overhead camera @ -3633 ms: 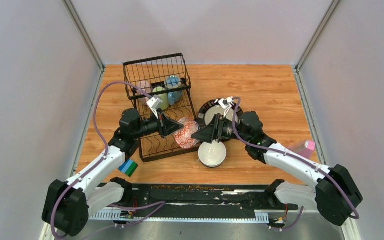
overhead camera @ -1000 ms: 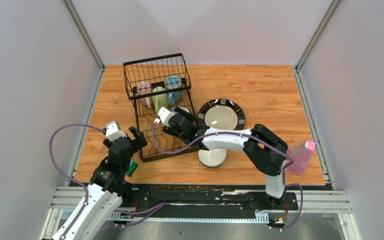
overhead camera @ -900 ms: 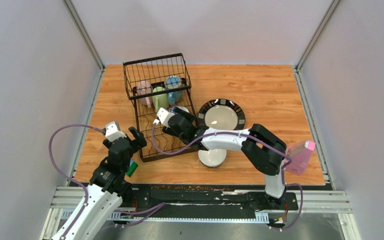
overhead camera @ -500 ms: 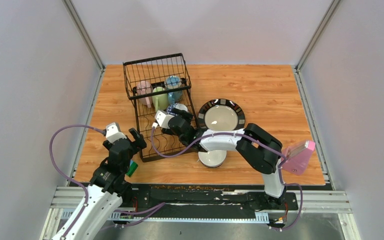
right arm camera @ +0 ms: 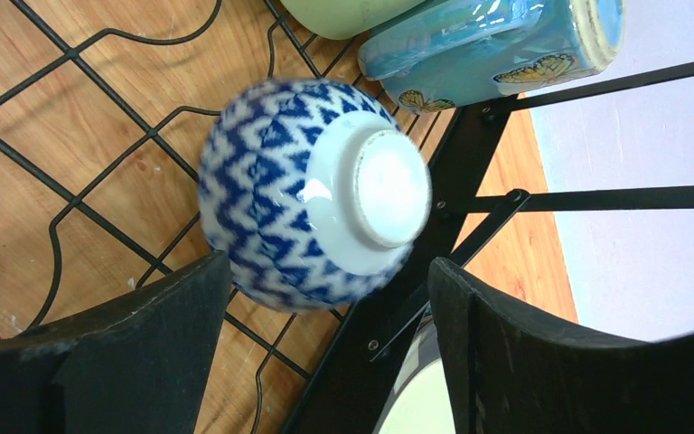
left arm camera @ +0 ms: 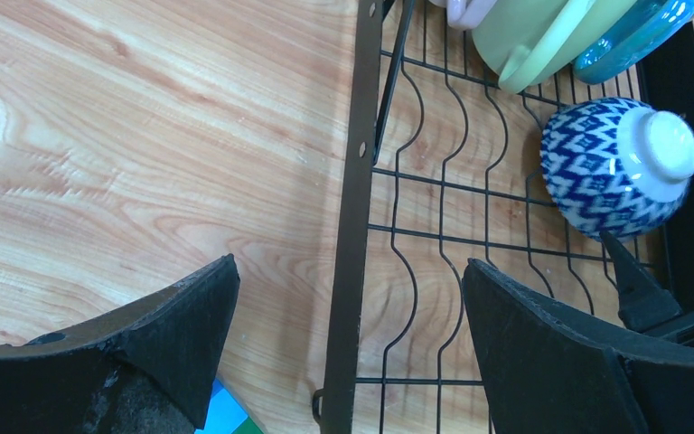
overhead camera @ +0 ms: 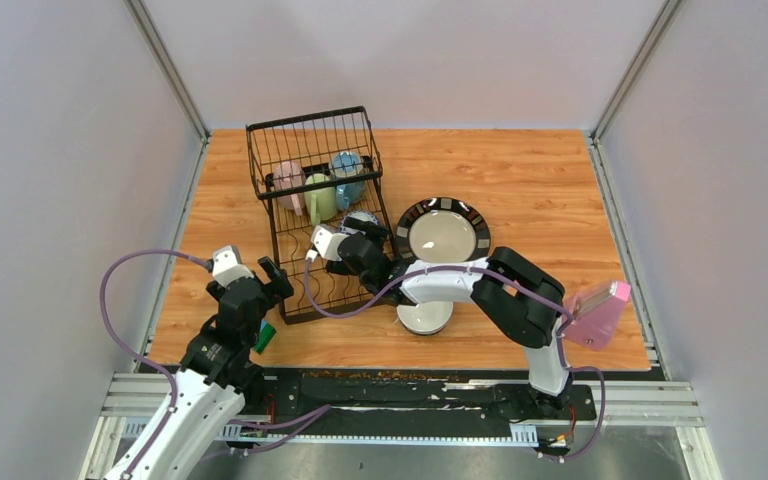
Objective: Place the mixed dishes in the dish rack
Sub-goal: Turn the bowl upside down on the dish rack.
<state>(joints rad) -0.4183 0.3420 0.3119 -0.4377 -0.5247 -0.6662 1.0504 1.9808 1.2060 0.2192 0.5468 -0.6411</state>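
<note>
The right gripper (right arm camera: 325, 262) is hovering, jaws spread wide on nothing — the blue-patterned bowl (right arm camera: 307, 181) is lying tipped over on the low tray of the dish rack (left arm camera: 354, 208), straight ahead between them — and the left gripper (left arm camera: 351, 267), equally wide and empty, is sitting farther off.

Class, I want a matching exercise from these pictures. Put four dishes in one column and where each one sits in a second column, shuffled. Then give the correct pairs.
Dishes
1. blue-and-white patterned bowl
2. black-rimmed plate
3. white bowl
4. green mug

Places
A. in the taller basket section of the rack
B. on the rack's lower wire tray, foot showing
C. flat on the table, right of the rack
D. on the table by the rack's near right corner

Pairs: 1-B, 2-C, 3-D, 4-A
</note>
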